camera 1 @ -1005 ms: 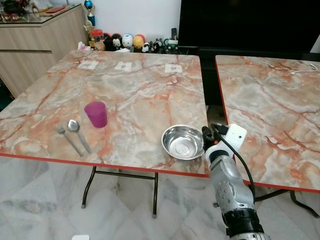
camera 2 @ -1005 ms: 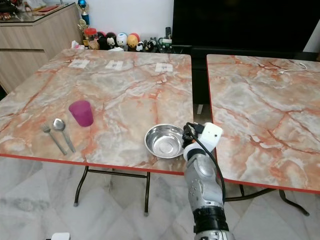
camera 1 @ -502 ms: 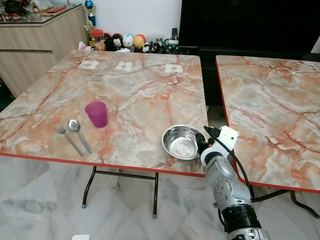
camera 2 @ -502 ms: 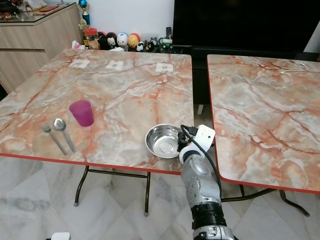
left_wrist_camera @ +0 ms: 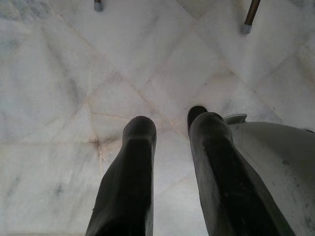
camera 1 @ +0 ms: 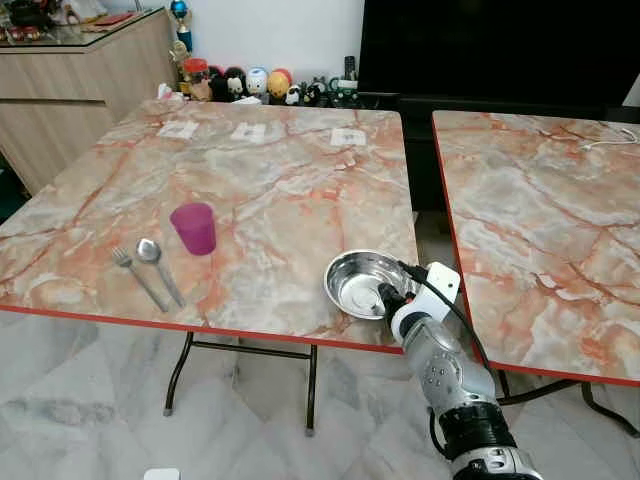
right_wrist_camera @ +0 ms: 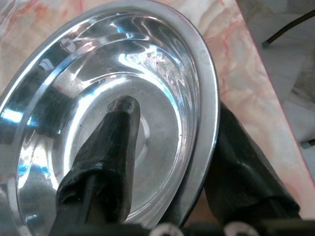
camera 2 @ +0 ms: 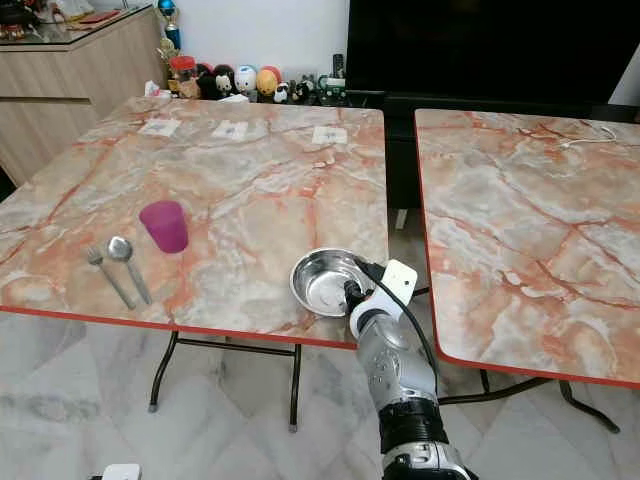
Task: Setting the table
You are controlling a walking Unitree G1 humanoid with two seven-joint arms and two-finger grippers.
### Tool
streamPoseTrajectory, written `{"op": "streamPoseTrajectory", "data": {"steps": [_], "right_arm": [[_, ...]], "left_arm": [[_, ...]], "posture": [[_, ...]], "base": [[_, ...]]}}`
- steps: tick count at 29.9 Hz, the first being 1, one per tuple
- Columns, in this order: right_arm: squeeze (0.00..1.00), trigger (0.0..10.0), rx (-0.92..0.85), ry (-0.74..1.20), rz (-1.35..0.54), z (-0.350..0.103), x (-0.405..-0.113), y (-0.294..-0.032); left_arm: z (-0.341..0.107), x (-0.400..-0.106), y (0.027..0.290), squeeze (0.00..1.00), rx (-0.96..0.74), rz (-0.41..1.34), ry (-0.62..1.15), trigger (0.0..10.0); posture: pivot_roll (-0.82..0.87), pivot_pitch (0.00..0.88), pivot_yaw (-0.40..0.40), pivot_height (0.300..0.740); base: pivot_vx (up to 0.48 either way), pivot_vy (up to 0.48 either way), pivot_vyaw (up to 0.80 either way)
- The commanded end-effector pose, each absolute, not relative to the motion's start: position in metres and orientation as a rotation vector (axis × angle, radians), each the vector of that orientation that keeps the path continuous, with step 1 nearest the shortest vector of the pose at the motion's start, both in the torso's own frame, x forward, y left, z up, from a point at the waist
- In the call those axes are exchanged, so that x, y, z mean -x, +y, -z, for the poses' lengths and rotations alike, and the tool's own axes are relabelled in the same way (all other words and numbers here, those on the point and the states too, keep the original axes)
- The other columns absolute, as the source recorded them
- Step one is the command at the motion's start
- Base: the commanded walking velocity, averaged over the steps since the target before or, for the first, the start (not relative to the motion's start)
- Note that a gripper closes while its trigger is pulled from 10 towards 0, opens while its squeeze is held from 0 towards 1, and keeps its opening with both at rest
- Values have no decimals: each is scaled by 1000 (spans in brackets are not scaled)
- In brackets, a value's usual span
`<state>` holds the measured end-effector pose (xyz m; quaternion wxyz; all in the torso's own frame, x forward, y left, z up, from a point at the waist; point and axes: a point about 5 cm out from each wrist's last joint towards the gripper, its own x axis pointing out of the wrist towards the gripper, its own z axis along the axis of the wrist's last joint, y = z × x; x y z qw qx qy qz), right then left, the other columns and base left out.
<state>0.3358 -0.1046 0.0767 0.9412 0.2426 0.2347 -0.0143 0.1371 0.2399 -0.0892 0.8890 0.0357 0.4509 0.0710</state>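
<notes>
A shiny steel bowl [camera 1: 358, 287] sits near the front edge of the left marble table [camera 1: 280, 170]. My right gripper [camera 1: 392, 292] is at its right rim. In the right wrist view one black finger [right_wrist_camera: 115, 147] lies inside the bowl [right_wrist_camera: 147, 69] and the other finger [right_wrist_camera: 241, 162] runs under the rim outside, so the gripper is still open around the rim. The bowl looks slightly tipped. A magenta cup [camera 1: 193, 228] stands upright further left, with a fork [camera 1: 137, 278] and a spoon [camera 1: 158, 268] lying side by side in front of it. My left gripper [left_wrist_camera: 170, 128] hangs open over the floor.
A second marble table [camera 1: 540, 200] stands to the right across a narrow gap. Three paper cards [camera 1: 247, 131] lie at the far side of the left table. Toy figures [camera 1: 250, 84] line a low shelf behind, and a wooden cabinet [camera 1: 70, 90] stands at the far left.
My right gripper has slid left, from beside the bowl onto its rim, one finger now inside. The bowl's right side has tipped up a little. Cup, fork and spoon have not moved.
</notes>
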Motion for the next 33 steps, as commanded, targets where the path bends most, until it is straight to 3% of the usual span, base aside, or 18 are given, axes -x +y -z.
{"op": "streamPoseTrajectory", "data": {"steps": [1, 20, 26, 27, 28, 29, 30, 33], "right_arm": [[0, 0, -502, 497, 22, -76, -337, -102], [0, 0, -521, 456, 86, -76, -338, -111], [0, 0, -563, 310, 150, -85, -339, -126], [0, 0, -504, 155, 152, -99, -339, -135], [0, 1490, -496, 91, 143, -106, -338, -137], [0, 4471, -467, 30, 140, -111, -335, -140], [0, 10000, -419, -26, 159, -114, -331, -146], [0, 10000, -384, -51, 237, -111, -323, -162]], "left_arm": [[90, -137, 237, 0, -83, -133, 940, 10000], [91, -137, 233, 0, -86, -118, 938, 10000], [92, -134, 234, 0, -94, -120, 954, 10000], [92, -133, 234, 0, -99, -125, 959, 10000], [92, -133, 234, 0, -101, -126, 960, 10000], [92, -133, 235, 0, -109, -126, 964, 10000], [93, -132, 235, 0, -118, -128, 967, 10000], [93, -132, 235, 0, -124, -137, 965, 10000]], "posture": [[2, 0, -3, 740], [3, 0, -7, 740], [1, 0, -8, 740], [-1, 0, -9, 740], [-2, 0, -8, 740], [-4, 0, -9, 740], [-4, 0, -11, 740], [-2, 2, -17, 740]], "base": [[0, 0, 0], [0, 0, 0], [0, 0, 0], [0, 0, 0], [0, 0, 0], [0, 0, 0], [0, 0, 0], [0, 0, 0]]}}
